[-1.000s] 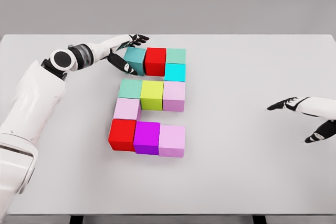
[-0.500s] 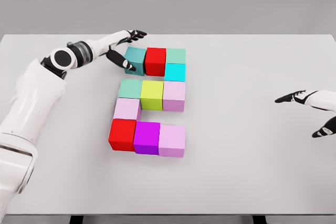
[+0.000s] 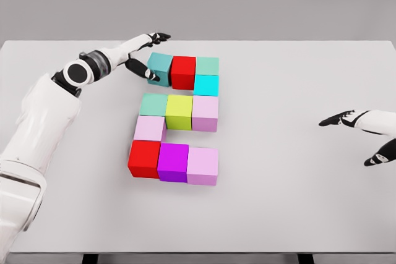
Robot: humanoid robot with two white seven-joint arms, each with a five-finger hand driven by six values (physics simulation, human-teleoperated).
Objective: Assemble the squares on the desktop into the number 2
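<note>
Reaching in at the upper left, the left hand (image 3: pixel 146 59) spreads its fingers beside the teal block (image 3: pixel 159 68), holding nothing, maybe to nudge it straight. The blocks make a 2 mid-table. The right hand (image 3: pixel 365 135) waits open, far right.

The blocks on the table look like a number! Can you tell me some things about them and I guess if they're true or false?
1. The top row has a teal block, a red block and a green block. True.
2. The yellow block sits in the bottom row. False: it is in the middle row, between two other blocks.
3. The left hand is beside the teal block. True.
4. The right hand is holding a pink block. False: it is open, far off to the right, holding nothing.
5. The purple block is in the bottom row. True.
</note>
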